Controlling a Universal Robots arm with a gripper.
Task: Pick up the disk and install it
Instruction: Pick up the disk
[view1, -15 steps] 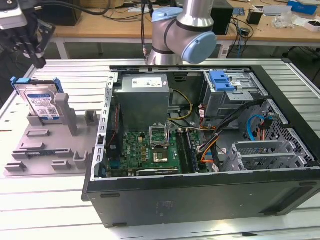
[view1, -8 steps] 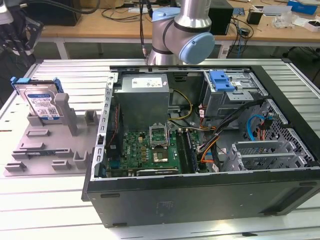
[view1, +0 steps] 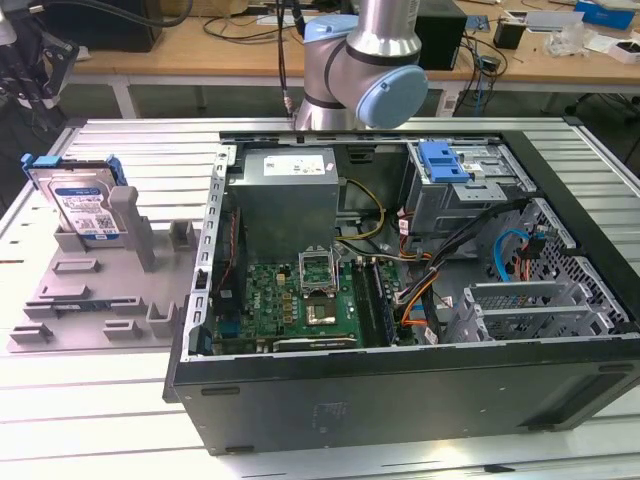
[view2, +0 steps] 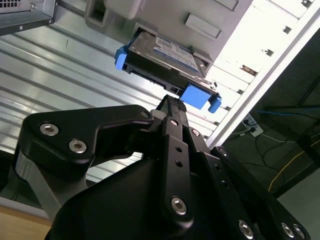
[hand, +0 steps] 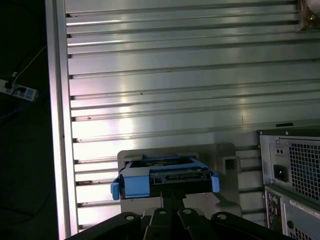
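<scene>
Disk (view1: 85, 205) not yet picked: stands upright in grey tray (view1: 90, 300) on table, exterior view's left of PC case (view1: 400, 400). Pincer (view2: 171, 103) near disk edge; shut, holding nothing. Install not done.

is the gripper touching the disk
Apart. In the exterior view the disk stands in the grey tray with nothing on it; the arm carrying the gripper is at the top left, raised above and behind the tray.
</scene>
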